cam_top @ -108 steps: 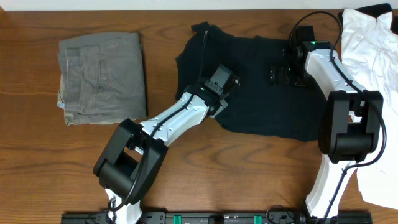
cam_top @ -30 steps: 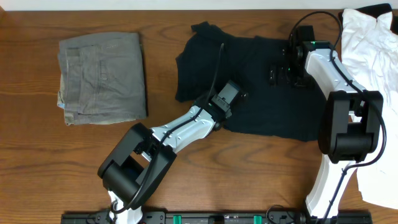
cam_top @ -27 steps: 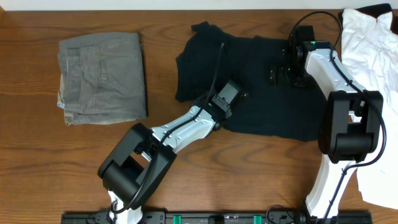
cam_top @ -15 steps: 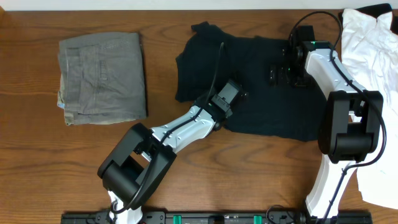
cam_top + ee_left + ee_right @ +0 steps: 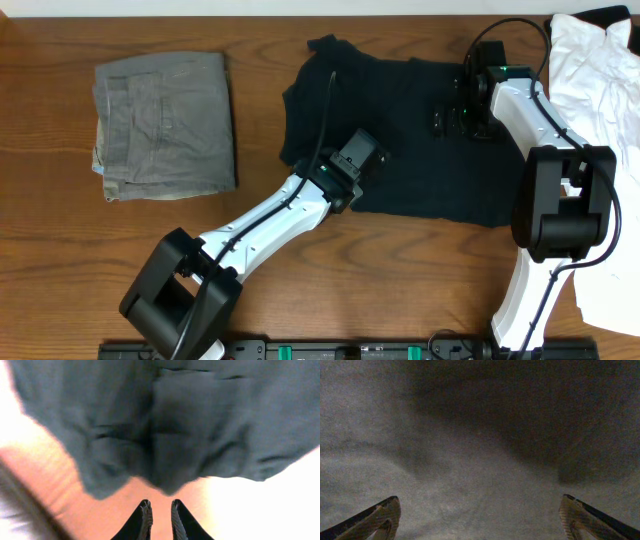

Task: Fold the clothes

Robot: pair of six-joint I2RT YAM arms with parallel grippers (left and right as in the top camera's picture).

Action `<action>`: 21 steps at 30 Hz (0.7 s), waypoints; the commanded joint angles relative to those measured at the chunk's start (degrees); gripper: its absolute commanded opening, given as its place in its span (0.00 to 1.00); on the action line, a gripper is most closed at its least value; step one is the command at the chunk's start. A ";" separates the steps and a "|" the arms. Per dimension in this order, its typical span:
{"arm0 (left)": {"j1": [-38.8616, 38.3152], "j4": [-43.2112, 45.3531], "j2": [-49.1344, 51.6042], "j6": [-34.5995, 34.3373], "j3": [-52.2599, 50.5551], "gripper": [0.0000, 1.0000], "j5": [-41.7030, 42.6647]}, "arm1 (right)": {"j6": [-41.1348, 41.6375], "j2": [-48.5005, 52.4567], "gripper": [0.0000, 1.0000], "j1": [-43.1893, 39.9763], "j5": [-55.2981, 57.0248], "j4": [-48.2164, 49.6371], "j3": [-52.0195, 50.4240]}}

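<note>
Now, at your left, folded grey-green trousers (image 5: 165, 125) lie on the bench (image 5: 60, 260). Your left pincer (image 5: 160, 509) is at the near left hem of the black T-shirt (image 5: 420, 150), its jaws almost together with only a sliver between them and no cloth in it. The T-shirt lies spread mid-bench, toward the far side. Your right pincer (image 5: 477, 501) stands wide open over the shirt's right part, holding nothing. A white garment (image 5: 600, 90) is heaped at the right edge.
</note>
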 commanded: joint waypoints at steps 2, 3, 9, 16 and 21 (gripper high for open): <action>0.22 -2.71 0.74 -1.55 -0.15 0.17 7.41 | 0.87 -0.17 0.99 -0.15 -0.39 0.00 0.96; 0.22 -4.20 0.74 -1.55 -0.15 0.17 7.41 | 0.87 -0.17 0.99 -0.15 -0.39 0.00 0.96; 0.24 -6.10 1.01 -0.26 -0.17 0.23 7.30 | 0.87 -0.17 0.99 -0.15 -0.39 0.00 0.96; 0.35 -5.07 4.07 -3.39 -0.79 0.53 7.13 | 0.87 -0.17 0.99 -0.15 -0.39 0.00 0.96; 2.25 -3.41 4.50 -24.28 -0.76 0.55 -1.31 | 0.87 -0.17 0.99 -0.15 -0.39 0.00 0.96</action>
